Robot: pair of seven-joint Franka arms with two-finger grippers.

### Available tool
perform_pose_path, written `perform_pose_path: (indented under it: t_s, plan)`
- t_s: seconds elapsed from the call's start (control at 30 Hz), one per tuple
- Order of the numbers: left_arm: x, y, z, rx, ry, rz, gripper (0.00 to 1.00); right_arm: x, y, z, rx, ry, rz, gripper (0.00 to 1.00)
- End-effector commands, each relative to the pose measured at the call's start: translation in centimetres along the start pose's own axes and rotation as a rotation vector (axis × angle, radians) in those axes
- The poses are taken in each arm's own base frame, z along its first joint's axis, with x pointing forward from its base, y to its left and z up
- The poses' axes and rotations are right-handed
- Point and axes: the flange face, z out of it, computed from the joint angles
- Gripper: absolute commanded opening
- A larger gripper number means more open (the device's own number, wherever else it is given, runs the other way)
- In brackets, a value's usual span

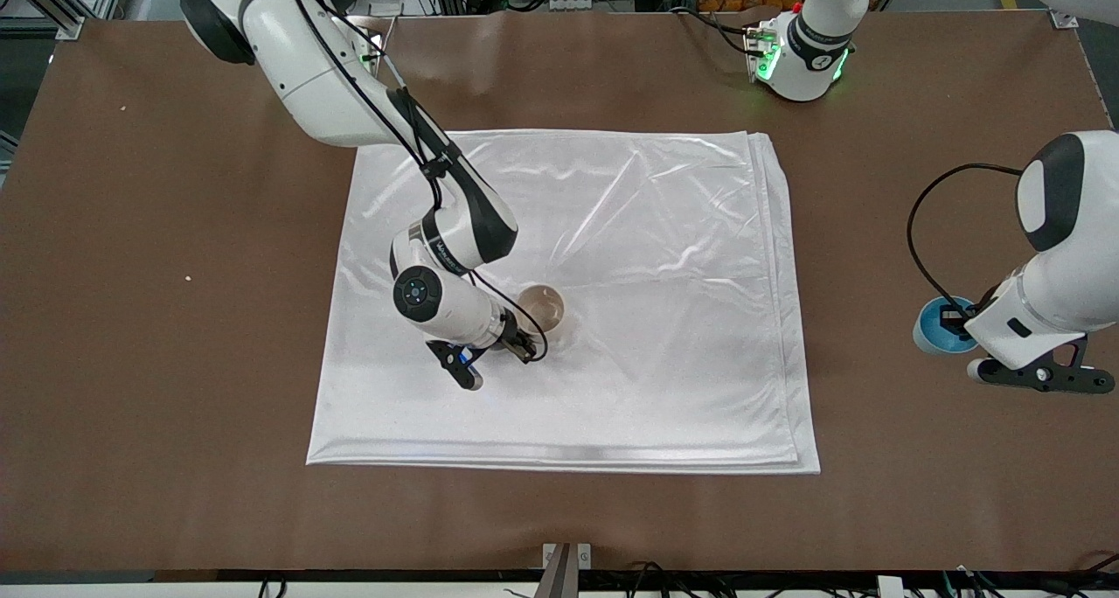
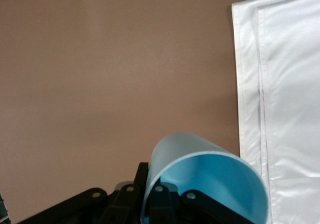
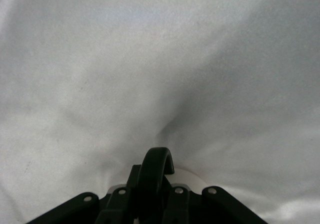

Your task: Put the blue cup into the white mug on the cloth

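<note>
The white mug (image 1: 542, 308) stands upright on the cloth (image 1: 629, 231), near its middle and a little toward the right arm's end. My right gripper (image 1: 522, 346) is shut on the mug's black loop handle (image 3: 157, 164), and a bit of the cream mug body (image 3: 194, 180) shows past the right gripper (image 3: 152, 201). The blue cup (image 1: 932, 329) is off the cloth, at the bare table toward the left arm's end. My left gripper (image 1: 955, 322) is shut on the blue cup's wall (image 2: 200, 154), one finger inside and one outside. I cannot tell whether the cup rests on the table.
The brown table (image 1: 175, 406) surrounds the cloth on all sides. The cloth's layered edge (image 2: 250, 109) lies close beside the blue cup. Two small pale specks (image 1: 188, 277) lie on the table toward the right arm's end.
</note>
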Motion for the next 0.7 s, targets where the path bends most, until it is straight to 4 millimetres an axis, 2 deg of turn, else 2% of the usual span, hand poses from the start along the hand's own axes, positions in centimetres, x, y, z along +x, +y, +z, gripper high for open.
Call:
perform_pose_path:
  t_s: [0.0, 0.3, 0.4, 0.57, 0.67]
  plan:
    - [-0.3, 0.6, -0.8, 0.025, 0.000, 0.016, 0.00, 0.8, 0.2, -0.1, 0.000, 0.014, 0.030, 1.00]
    - [0.0, 4.9, -3.2, -0.027, 0.044, 0.064, 0.00, 2.0, 0.1, -2.0, 0.003, 0.048, 0.025, 1.00]
    - [-0.3, 6.5, -4.6, -0.052, 0.065, 0.080, 0.00, 2.7, 0.3, -2.8, -0.028, 0.069, 0.008, 1.00]
    - [-0.4, 9.4, -5.7, -0.117, 0.075, 0.052, 0.00, 5.6, 1.0, -4.0, -0.097, 0.184, -0.085, 1.00]
    - [-0.7, 12.0, -6.8, -0.143, 0.084, 0.019, 0.00, 9.1, 2.1, -5.3, -0.146, 0.213, -0.139, 1.00]
